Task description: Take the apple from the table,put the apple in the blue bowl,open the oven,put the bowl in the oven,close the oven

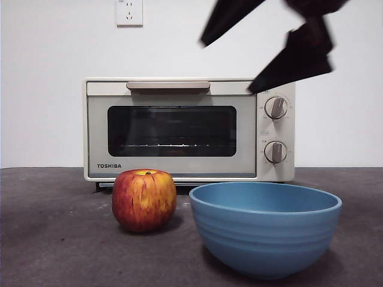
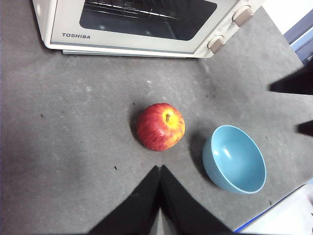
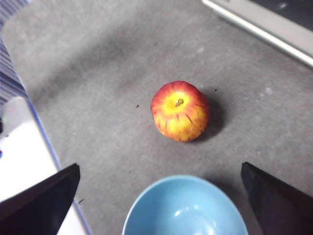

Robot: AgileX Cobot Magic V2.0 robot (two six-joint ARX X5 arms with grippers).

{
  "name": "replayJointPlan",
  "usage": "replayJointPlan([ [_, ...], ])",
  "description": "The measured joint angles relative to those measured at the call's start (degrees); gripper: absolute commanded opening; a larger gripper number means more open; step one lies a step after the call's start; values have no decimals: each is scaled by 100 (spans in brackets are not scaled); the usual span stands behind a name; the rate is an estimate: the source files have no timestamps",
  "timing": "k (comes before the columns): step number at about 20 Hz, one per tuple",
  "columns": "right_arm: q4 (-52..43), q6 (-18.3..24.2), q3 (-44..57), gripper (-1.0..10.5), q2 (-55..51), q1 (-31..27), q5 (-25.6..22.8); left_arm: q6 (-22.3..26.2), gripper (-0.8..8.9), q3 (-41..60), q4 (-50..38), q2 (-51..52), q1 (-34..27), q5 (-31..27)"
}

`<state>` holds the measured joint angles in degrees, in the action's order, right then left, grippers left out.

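Observation:
The apple (image 1: 144,200) (image 2: 160,126) (image 3: 179,111), red with yellow streaks, sits on the dark grey table (image 1: 54,239) in front of the oven (image 1: 179,128) (image 2: 137,19), whose door is closed. Just beside the apple stands the blue bowl (image 1: 265,227) (image 2: 234,159) (image 3: 185,208), empty. My right gripper (image 1: 227,66) (image 3: 160,169) hangs open high above the bowl, holding nothing. My left gripper (image 2: 159,169) is shut and empty, high over the table on the near side of the apple; the front view does not show it.
The table's edge runs close by the bowl, with a white surface (image 3: 24,161) (image 2: 288,220) beyond a blue strip. A wall socket (image 1: 129,12) sits above the oven. Bare table lies around the apple.

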<state>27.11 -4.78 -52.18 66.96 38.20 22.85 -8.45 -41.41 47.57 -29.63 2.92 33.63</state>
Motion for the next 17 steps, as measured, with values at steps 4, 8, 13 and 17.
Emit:
replayJointPlan([
  [4, 0, -2, -824, 562, 1176, 369, -190, 0, 7, 0, 0, 0, 0, 0],
  [8, -20, -2, -1596, 562, 2240, 619, -249, -2, 7, 0, 0, 0, 0, 2],
  [13, 20, 2, -2197, 562, 3211, 750, -831, 0, 7, 0, 0, 0, 0, 2],
  [17, 76, 4, -2382, 562, 3683, 802, -1117, 0, 7, 0, 0, 0, 0, 0],
])
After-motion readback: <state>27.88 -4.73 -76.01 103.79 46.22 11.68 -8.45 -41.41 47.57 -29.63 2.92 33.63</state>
